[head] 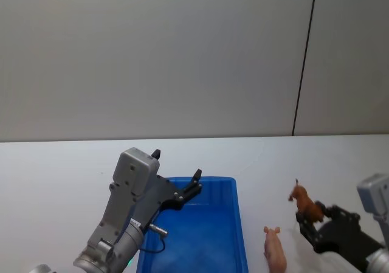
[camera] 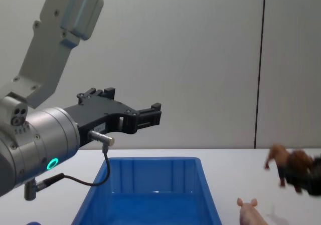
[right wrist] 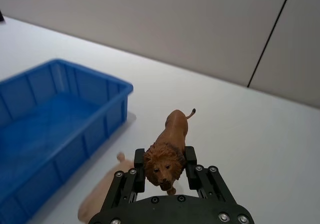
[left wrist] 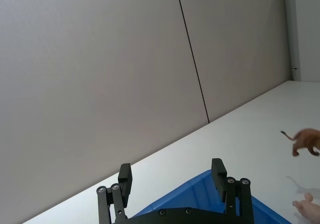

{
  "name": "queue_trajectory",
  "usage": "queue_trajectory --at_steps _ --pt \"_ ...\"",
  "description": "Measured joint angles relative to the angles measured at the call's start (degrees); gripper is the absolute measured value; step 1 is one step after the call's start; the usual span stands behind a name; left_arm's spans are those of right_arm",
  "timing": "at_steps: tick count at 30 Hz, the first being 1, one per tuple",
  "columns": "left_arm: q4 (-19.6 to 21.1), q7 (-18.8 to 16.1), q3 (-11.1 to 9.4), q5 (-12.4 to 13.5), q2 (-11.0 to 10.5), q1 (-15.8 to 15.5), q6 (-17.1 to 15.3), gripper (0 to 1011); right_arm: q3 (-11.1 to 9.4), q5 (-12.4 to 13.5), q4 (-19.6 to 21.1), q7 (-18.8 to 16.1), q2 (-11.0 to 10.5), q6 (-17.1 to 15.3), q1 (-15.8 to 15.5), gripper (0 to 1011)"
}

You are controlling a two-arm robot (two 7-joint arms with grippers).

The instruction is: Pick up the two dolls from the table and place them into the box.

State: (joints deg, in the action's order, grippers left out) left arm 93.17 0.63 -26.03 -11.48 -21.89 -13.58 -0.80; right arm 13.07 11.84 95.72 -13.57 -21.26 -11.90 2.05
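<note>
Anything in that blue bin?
Empty: the box floor is bare. The right gripper holds the lion, the pig lies on the table, the left gripper hovers over the box.

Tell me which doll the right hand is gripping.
The brown lion, its head clamped in the right hand. The pink pig lies free on the table beside the box.

From my seat I can read no text, number, brand or sign anywhere. Nothing is legible on the blue box, the lion doll, the pig doll, the counter or the left arm's grey housing.
</note>
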Motion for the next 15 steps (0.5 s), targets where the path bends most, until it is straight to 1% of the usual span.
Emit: queue_trajectory --at_steps 7,13,15 --pt "0.00 0.00 0.00 0.00 0.00 0.00 0.00 1002 0.32 -1.08 1.82 -1.96 1.14 1.05 2.47 443" --pt "0.00 0.00 0.00 0.00 0.00 0.00 0.00 1002 1.03 -1.55 2.19 -5.00 2.83 1.01 5.37 443" --pt "0.00 0.00 0.00 0.00 0.00 0.00 0.00 1002 1.46 -1.65 1.93 -6.37 3.69 0.62 6.62 443"
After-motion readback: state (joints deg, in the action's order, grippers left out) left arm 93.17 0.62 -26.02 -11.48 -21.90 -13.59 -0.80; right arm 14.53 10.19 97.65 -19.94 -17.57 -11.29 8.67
